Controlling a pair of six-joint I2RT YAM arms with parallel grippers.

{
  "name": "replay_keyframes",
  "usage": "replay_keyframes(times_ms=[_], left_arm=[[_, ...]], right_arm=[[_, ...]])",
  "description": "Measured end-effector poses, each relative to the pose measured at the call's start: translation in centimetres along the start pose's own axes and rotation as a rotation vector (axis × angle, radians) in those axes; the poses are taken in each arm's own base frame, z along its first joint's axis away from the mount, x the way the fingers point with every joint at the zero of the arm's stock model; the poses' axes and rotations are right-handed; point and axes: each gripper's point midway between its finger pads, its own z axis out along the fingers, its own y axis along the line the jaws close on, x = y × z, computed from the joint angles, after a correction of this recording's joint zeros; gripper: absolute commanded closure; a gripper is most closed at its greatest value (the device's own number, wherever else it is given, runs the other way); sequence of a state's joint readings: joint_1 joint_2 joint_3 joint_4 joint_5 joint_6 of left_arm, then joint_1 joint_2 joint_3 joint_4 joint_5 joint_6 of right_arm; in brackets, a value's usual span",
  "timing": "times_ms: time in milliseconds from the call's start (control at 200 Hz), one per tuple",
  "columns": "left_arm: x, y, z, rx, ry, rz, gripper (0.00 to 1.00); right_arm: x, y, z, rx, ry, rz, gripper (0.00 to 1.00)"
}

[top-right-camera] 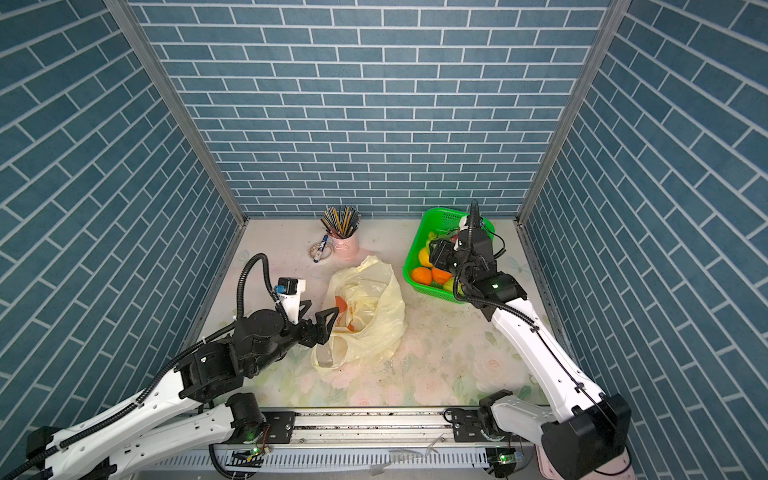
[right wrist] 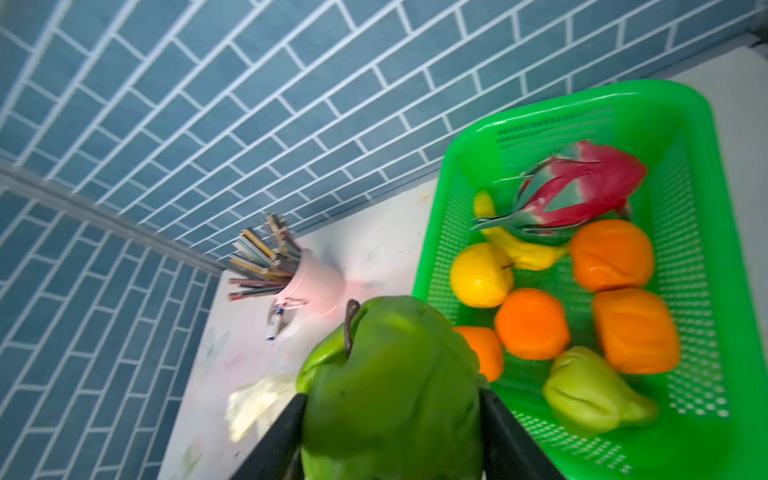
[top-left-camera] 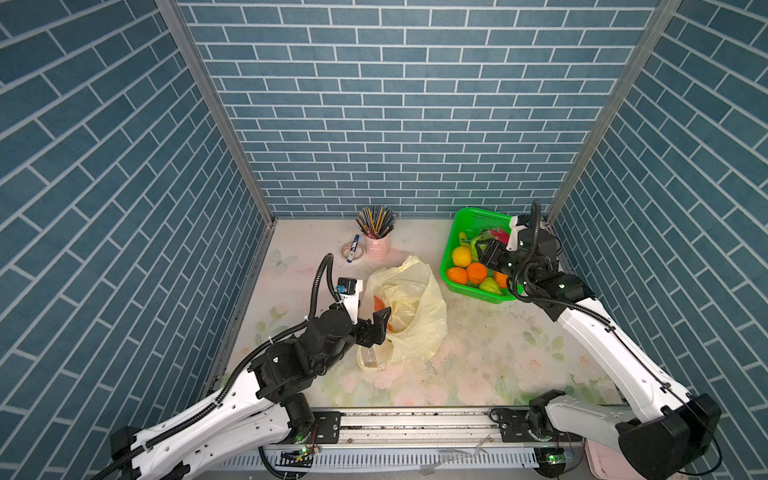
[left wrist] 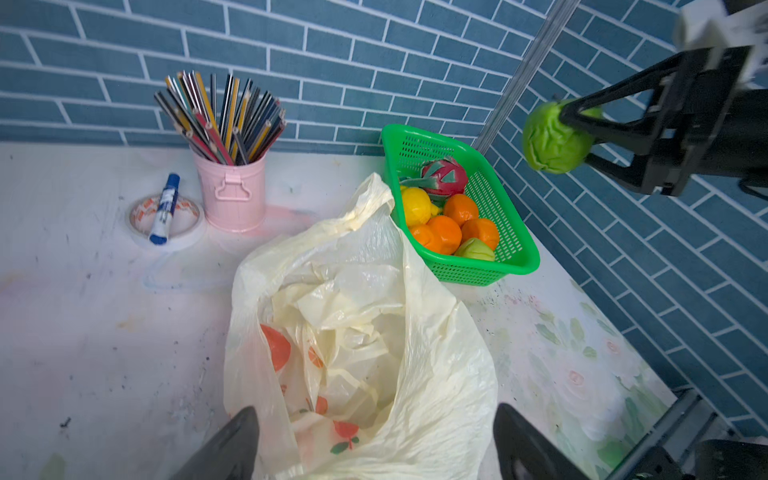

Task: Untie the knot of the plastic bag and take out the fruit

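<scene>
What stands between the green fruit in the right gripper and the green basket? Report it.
Nothing visible. The right gripper holds the green fruit in the air above the green basket; below it lie only the oranges and other fruit already in the basket.

The right gripper (right wrist: 392,415) clamps a lumpy green toy fruit (right wrist: 390,365) high above the bright green perforated plastic basket (right wrist: 582,89). Inside the basket lie a pink-red dragon fruit (right wrist: 582,187), a slim yellow banana (right wrist: 523,251), a round yellow fruit (right wrist: 480,276), four round orange fruits (right wrist: 532,324) and a paler green lumpy fruit (right wrist: 590,395). To the left of the basket stands a pink metal cup of pencils (right wrist: 320,286).
</scene>
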State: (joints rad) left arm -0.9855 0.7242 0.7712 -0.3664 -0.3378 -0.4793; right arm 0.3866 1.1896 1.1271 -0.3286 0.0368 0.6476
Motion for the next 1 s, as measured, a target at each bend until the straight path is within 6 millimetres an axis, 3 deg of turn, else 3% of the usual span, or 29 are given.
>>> replay_keyframes(times_ms=[245, 415, 660, 785, 890, 1000], left_arm=[[-3.3, 2.0, 1.8, -0.038, -0.089, 0.104, 0.12], [-5.8, 2.8, 2.4, 0.013, -0.171, 0.116, 0.12], [-5.4, 2.6, 4.0, 0.096, -0.193, 0.180, 0.12], [-4.1, 2.8, 4.5, 0.106, -0.195, 0.231, 0.12], [-3.7, 3.7, 4.6, 0.069, -0.207, 0.260, 0.11], [-4.0, 5.4, 4.6, -0.003, -0.237, 0.276, 0.12]], right_arm=[[0.9, -9.6, 6.6, 0.202, 0.112, 0.030, 0.52], [3.2, -13.6, 10.9, 0.260, 0.215, 0.027, 0.50], [3.4, -14.1, 17.4, 0.217, 0.277, -0.005, 0.42], [3.6, -14.3, 19.8, 0.204, 0.298, -0.002, 0.29], [3.3, -14.2, 20.4, 0.197, 0.305, -0.014, 0.18], [2.9, -13.9, 19.3, 0.194, 0.294, -0.028, 0.13]])
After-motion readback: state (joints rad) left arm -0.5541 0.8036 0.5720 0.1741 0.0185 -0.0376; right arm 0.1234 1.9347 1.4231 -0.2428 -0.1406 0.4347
